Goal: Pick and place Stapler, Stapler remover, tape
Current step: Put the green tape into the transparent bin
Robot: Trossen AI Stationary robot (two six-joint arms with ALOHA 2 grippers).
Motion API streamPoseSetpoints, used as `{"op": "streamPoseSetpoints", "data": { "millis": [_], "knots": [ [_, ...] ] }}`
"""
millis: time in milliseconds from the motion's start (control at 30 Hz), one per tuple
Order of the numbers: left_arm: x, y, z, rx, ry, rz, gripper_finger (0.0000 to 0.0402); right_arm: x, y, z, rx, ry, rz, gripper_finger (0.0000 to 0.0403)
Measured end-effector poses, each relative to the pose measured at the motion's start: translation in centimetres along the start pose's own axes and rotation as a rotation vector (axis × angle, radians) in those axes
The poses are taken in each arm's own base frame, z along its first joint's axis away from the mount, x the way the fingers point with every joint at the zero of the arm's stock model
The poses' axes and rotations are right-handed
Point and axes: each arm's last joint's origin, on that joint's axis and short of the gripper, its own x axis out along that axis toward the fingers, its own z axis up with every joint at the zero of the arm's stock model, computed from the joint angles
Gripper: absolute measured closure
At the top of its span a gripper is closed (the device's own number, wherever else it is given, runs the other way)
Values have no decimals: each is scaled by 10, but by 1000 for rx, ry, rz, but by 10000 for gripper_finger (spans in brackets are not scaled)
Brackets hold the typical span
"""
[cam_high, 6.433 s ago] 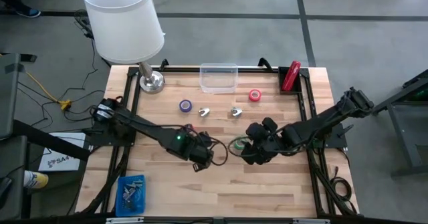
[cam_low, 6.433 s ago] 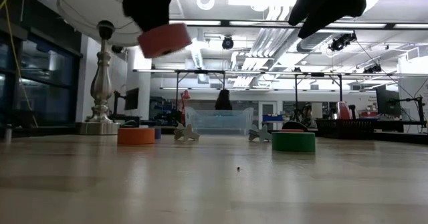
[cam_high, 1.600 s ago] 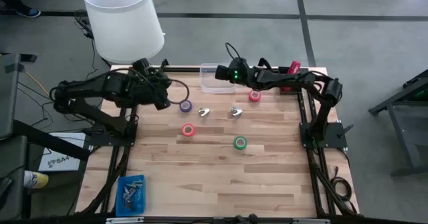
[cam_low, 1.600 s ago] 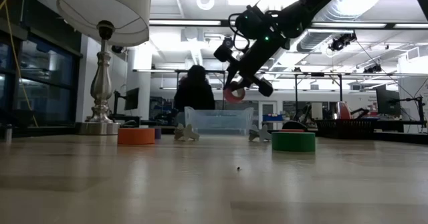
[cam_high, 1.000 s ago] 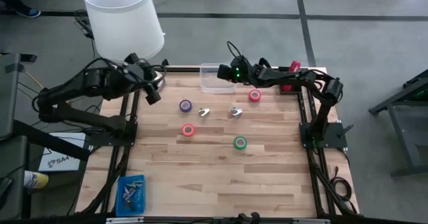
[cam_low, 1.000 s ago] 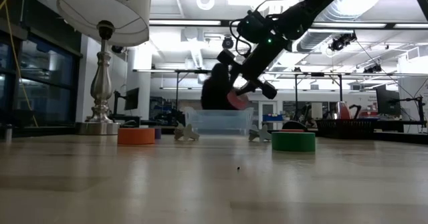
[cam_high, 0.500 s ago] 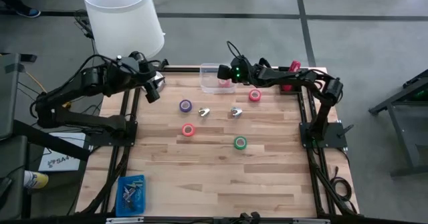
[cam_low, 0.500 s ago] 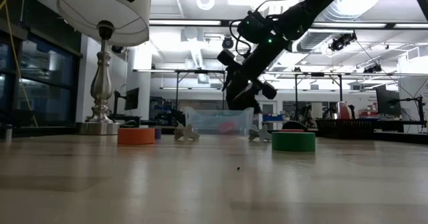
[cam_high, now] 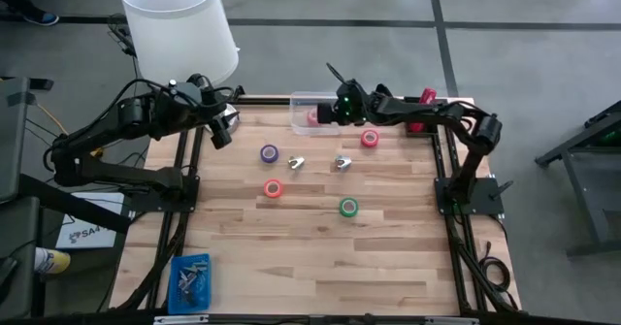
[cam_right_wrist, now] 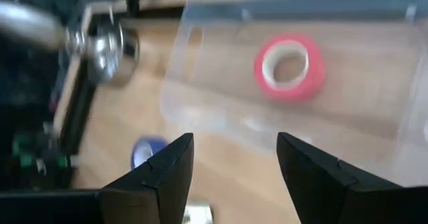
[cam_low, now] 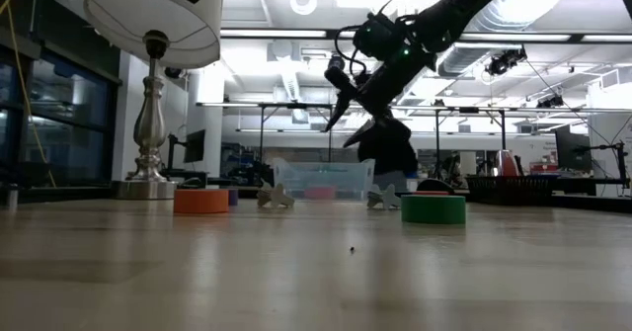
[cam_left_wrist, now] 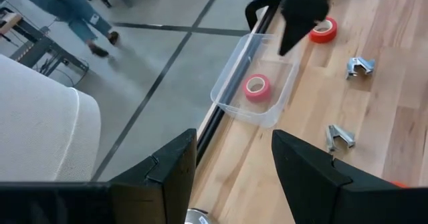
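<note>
Hovering over the clear plastic bin (cam_high: 315, 113) at the top centre of the high view, our right gripper (cam_high: 331, 108) has its fingers spread apart and empty. In that thin-walled, rectangular bin lies a pink tape roll (cam_right_wrist: 289, 67), a glossy ring lying flat on the bin's floor. Our left gripper (cam_high: 219, 129) waits at the upper left of the slatted wooden worktop (cam_high: 310, 257), near the metal lamp base, fingers parted with nothing between them. The red stapler (cam_high: 421, 111), long and narrow, lies at the upper right corner of the worktop. Four more rolls sit on the wood: a red one (cam_high: 369, 139) right of the bin, a purple one (cam_high: 269, 153), a pink one (cam_high: 273, 188) and a green one (cam_high: 347, 207) toward the centre. Two silvery claw-shaped staple removers (cam_high: 296, 162) (cam_high: 342, 162) lie between them.
</note>
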Motion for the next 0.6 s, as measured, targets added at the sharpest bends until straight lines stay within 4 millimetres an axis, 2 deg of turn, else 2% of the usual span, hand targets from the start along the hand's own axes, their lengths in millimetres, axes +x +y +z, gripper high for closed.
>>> {"op": "streamPoseSetpoints", "data": {
  "millis": [133, 333, 467, 600],
  "knots": [
    [0, 0, -1, 1, 4, -11, 211, -15, 4, -9, -57, 109, -6, 197],
    [5, -4, -5, 2, 28, -20, 211, -49, 19, -29, -98, 241, -8, 197],
    [7, -5, -7, -16, 45, -28, 211, -74, 29, -46, -113, 301, -29, 202],
    [7, -6, -6, -62, 32, -50, 211, -87, 36, -70, -167, 357, -89, 208]
  ]
}}
